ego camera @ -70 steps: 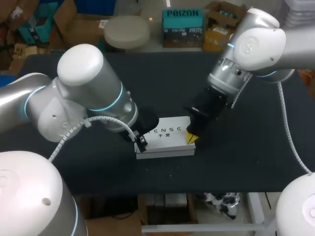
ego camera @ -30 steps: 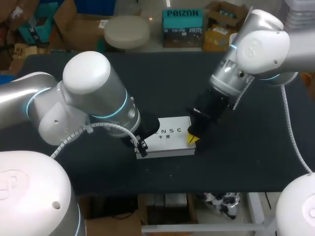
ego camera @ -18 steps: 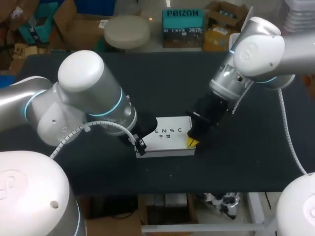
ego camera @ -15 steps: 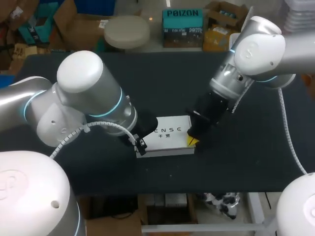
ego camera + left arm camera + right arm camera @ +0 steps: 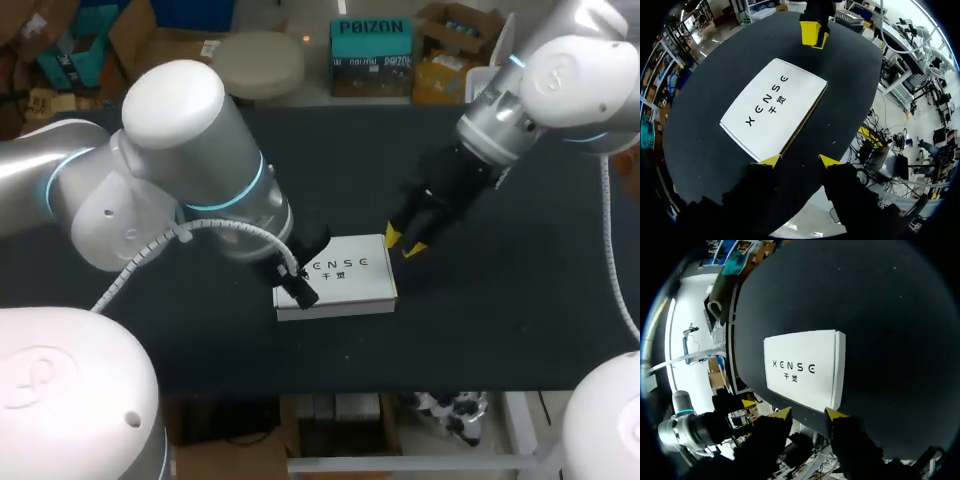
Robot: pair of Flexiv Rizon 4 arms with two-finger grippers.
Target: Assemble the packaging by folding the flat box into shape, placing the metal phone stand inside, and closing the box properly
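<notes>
1. Hanging over the left end of the box, the left gripper (image 5: 800, 160) has its yellow fingertips (image 5: 771, 160) spread apart with nothing held between them; the box's nearest corner lies just ahead of one tip; whether they touch I cannot tell.
2. The white box (image 5: 340, 278) lies flat and closed on the black table (image 5: 500, 320), near the middle; its lid faces up and carries dark print.
3. The right gripper (image 5: 404, 241) hangs near the box's far right corner; the left wrist view shows bare table between them; its two fingers are parted and empty; in the right wrist view the box lies ahead of its tips.
</notes>
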